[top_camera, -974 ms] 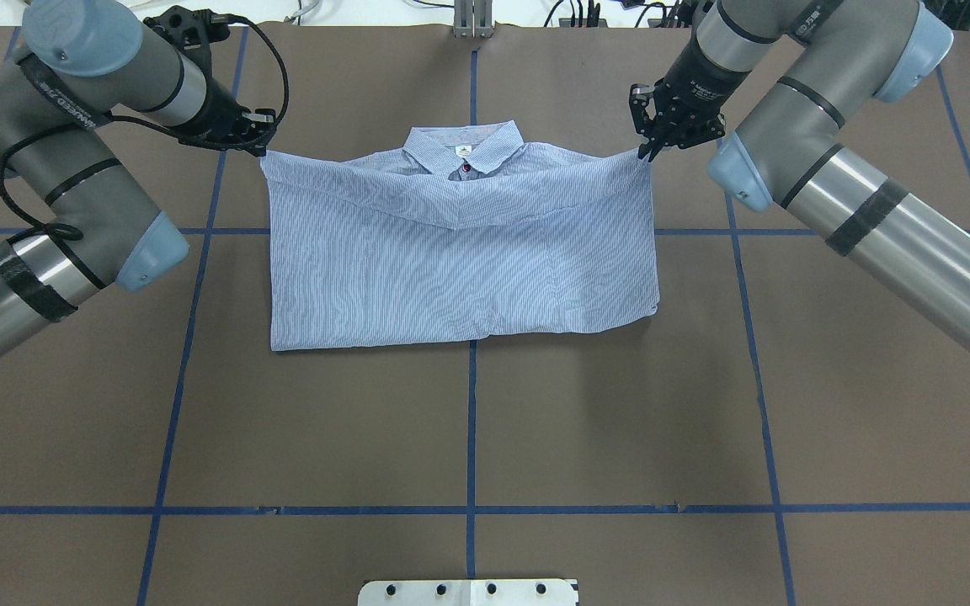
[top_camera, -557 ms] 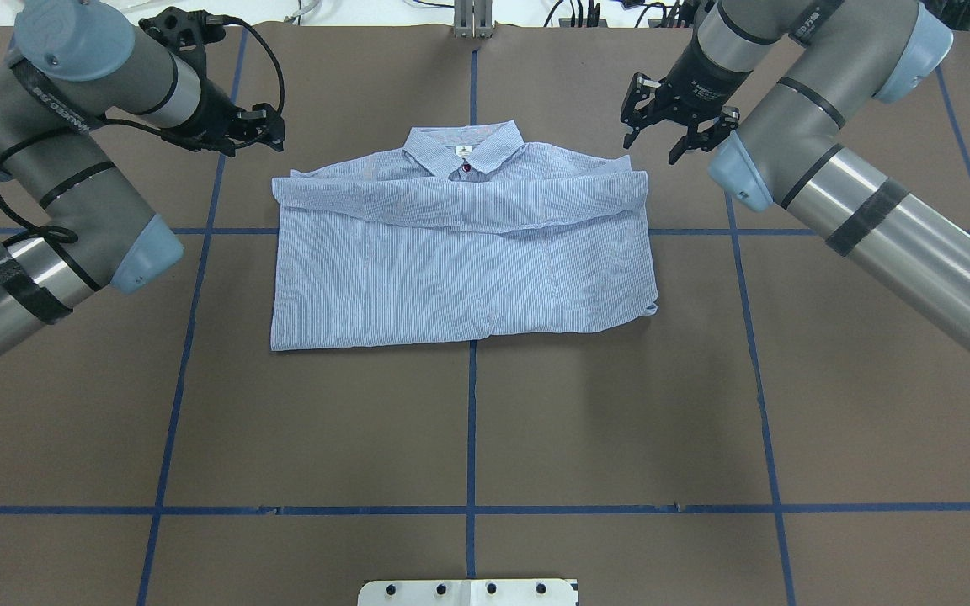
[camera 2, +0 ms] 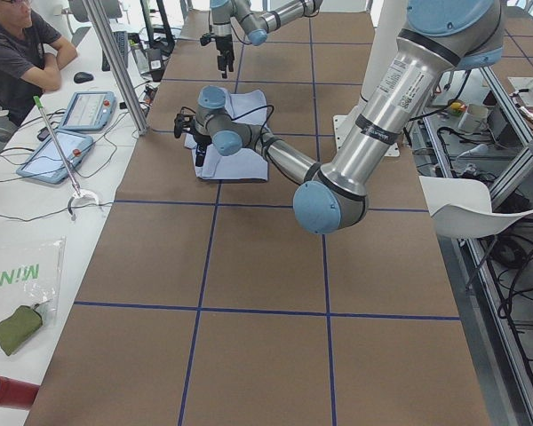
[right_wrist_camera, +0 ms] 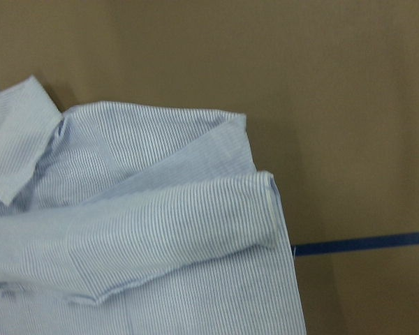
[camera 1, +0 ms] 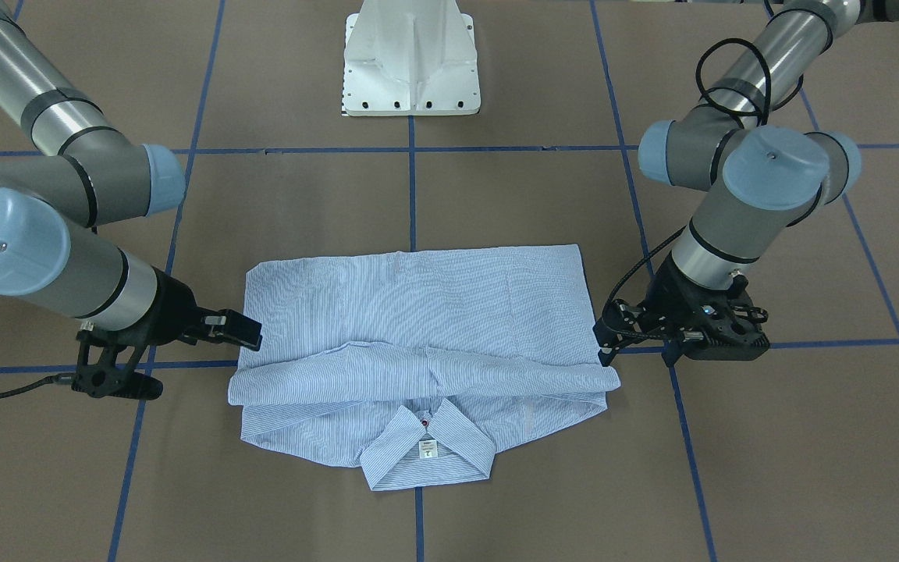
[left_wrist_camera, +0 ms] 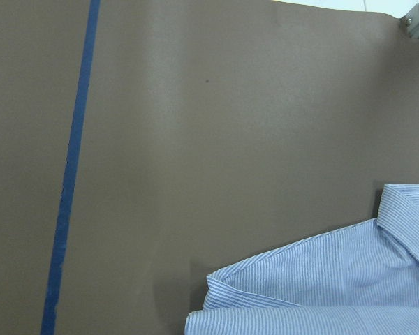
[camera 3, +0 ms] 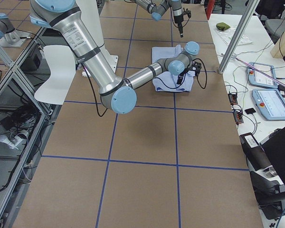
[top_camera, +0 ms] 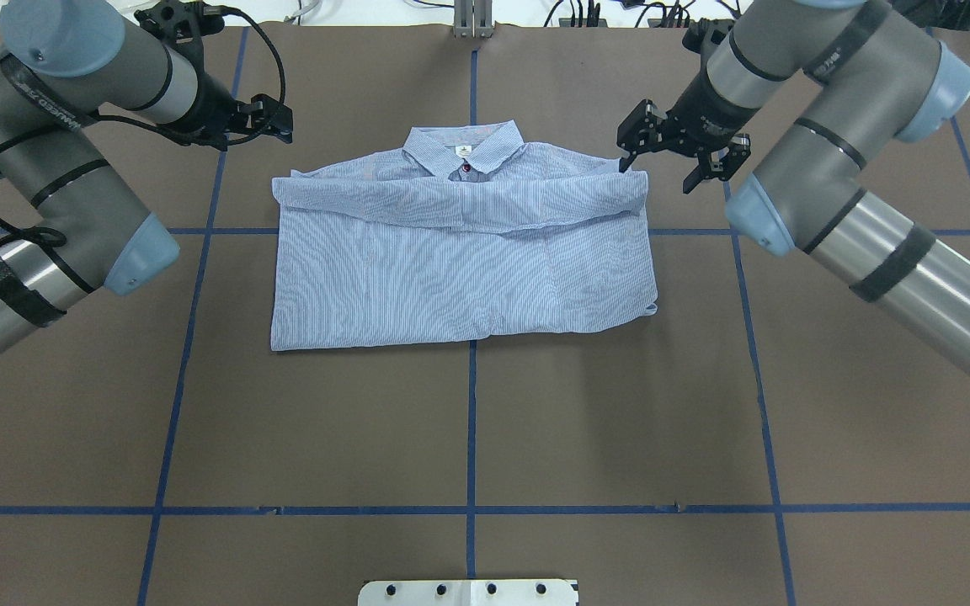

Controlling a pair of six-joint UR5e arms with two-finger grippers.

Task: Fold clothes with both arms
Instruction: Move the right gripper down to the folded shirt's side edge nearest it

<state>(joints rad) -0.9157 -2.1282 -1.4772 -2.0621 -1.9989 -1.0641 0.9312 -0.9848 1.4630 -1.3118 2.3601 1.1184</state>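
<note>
A robotics lab is showing here: a left arm (top_camera: 72,93) and right arm (top_camera: 839,93) are reaching over a brown table (top_camera: 620,404) gridded with blue tape (top_camera: 471,421), a white pedestal (camera 1: 412,55) is standing at its edge, and a person (camera 2: 13,53) is sitting beside teach pendants (camera 2: 87,110) on a white bench (camera 2: 18,240).

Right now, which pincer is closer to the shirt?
The right pincer: seen from overhead, one fingertip overlaps the shirt corner, while the left pincer has bare table between.

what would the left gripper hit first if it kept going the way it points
Most likely the brown table surface, right beside the light blue striped shirt. The black two-finger left gripper points down, open, off the cloth; one finger nears the shirt's edge, so depth is uncertain.
</note>
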